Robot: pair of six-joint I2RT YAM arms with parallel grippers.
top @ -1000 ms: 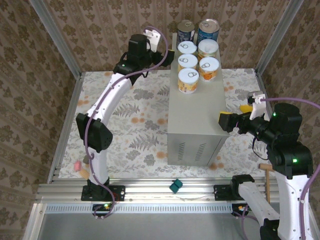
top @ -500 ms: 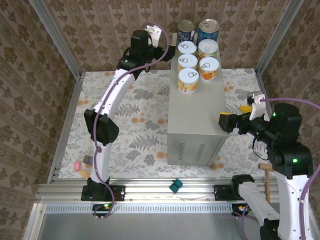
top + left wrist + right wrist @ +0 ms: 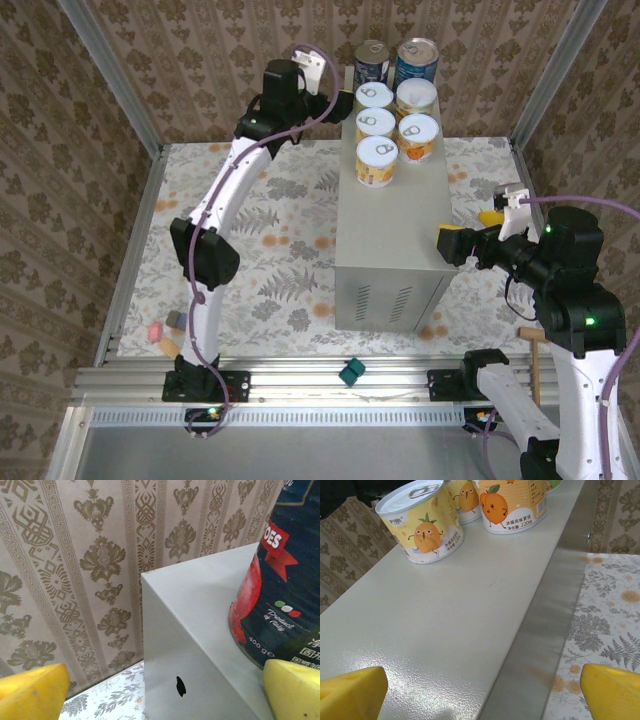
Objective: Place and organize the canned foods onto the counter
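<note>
Seven cans (image 3: 377,160) | blue tin (image 3: 280,575) "400 g" | left pincer (image 3: 165,692), right pincer (image 3: 482,690) gaping

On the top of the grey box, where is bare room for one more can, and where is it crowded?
Free: the near half of the counter, from the nearest pineapple can to the front edge; also the floral floor between the left arm and the counter. Crowded: the far end, cans in two close rows up to the tall blue cans.

Near half of counter (image 3: 390,230) bare; cans (image 3: 377,160) crowd far end, wall (image 3: 220,50) close behind.
</note>
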